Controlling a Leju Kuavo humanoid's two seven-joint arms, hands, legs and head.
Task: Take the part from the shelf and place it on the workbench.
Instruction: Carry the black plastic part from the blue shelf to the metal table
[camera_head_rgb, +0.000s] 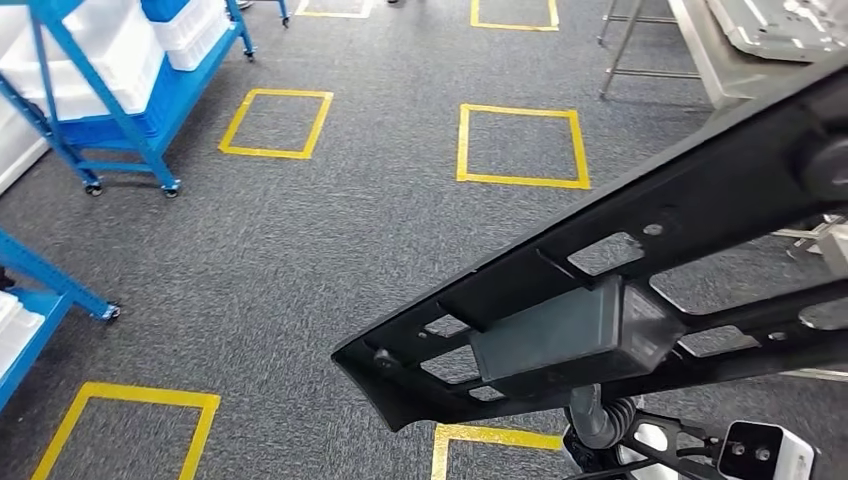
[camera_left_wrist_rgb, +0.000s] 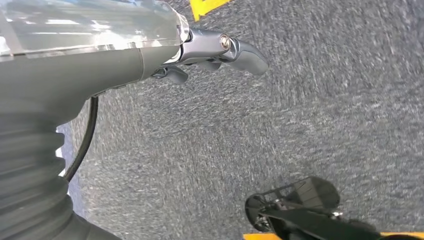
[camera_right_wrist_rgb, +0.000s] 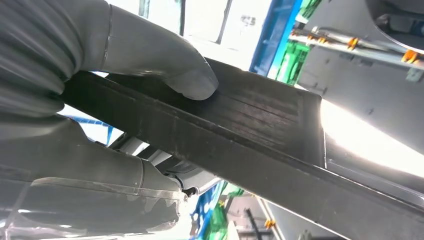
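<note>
The part (camera_head_rgb: 600, 300) is a long black plastic frame with cut-out windows and a grey box on its middle. It slants across the head view from lower centre to the upper right, above the carpet. My right hand (camera_right_wrist_rgb: 75, 160) grips it, with the thumb (camera_right_wrist_rgb: 170, 70) pressed on the part's (camera_right_wrist_rgb: 260, 130) flat face and the fingers underneath. In the head view a grey piece of that hand (camera_head_rgb: 598, 415) shows below the part. My left hand (camera_left_wrist_rgb: 220, 52) hangs over the carpet with nothing in it, and my own black base (camera_left_wrist_rgb: 300, 205) lies beyond it.
A grey metal workbench (camera_head_rgb: 700, 50) stands at the upper right, with pale grey panels (camera_head_rgb: 780, 30) lying on it. Blue wheeled shelf carts (camera_head_rgb: 120, 120) with white bins are at the upper left, another blue frame (camera_head_rgb: 40, 290) at the left edge. Yellow tape squares (camera_head_rgb: 520, 145) mark the carpet.
</note>
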